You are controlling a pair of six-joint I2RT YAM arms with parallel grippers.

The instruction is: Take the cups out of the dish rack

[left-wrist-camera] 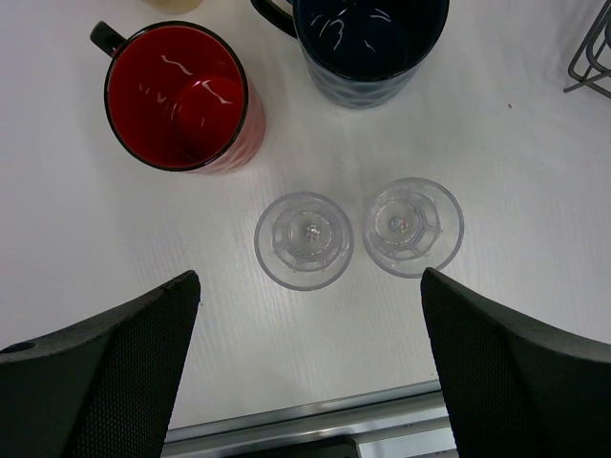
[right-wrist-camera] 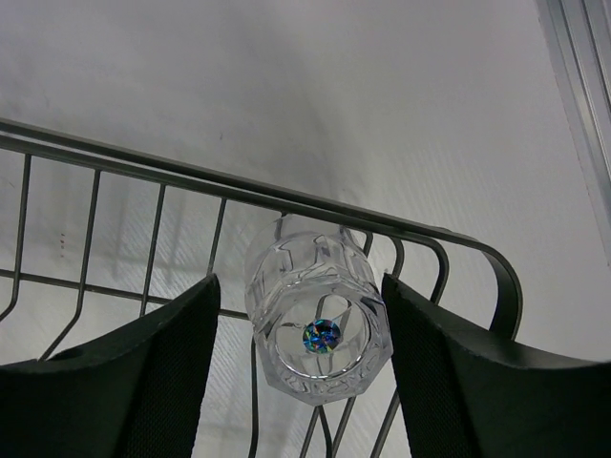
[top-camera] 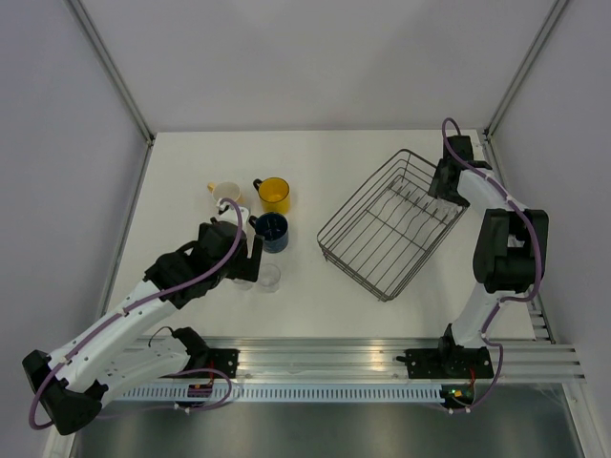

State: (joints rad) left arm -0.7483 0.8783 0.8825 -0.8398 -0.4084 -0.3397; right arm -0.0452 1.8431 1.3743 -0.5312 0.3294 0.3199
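Note:
The dish rack (top-camera: 363,192) stands at the right of the table. My right gripper (top-camera: 441,186) is at its far right corner. In the right wrist view my right gripper (right-wrist-camera: 299,291) is open with its fingers either side of a clear tumbler (right-wrist-camera: 320,324). The tumbler leans in the rack's corner (right-wrist-camera: 286,196), base towards the camera. My left gripper (left-wrist-camera: 310,310) is open and empty above the table, just in front of two upright tumblers (left-wrist-camera: 304,239) (left-wrist-camera: 412,227). A red mug (left-wrist-camera: 181,95) and a dark blue mug (left-wrist-camera: 368,43) stand beyond them. The top view shows the pale yellow mug (top-camera: 226,192) and bright yellow mug (top-camera: 274,195).
The table's near edge and a metal rail (left-wrist-camera: 315,420) lie just below my left fingers. A corner of the rack (left-wrist-camera: 592,57) shows at the far right of the left wrist view. Grey walls enclose the table on three sides.

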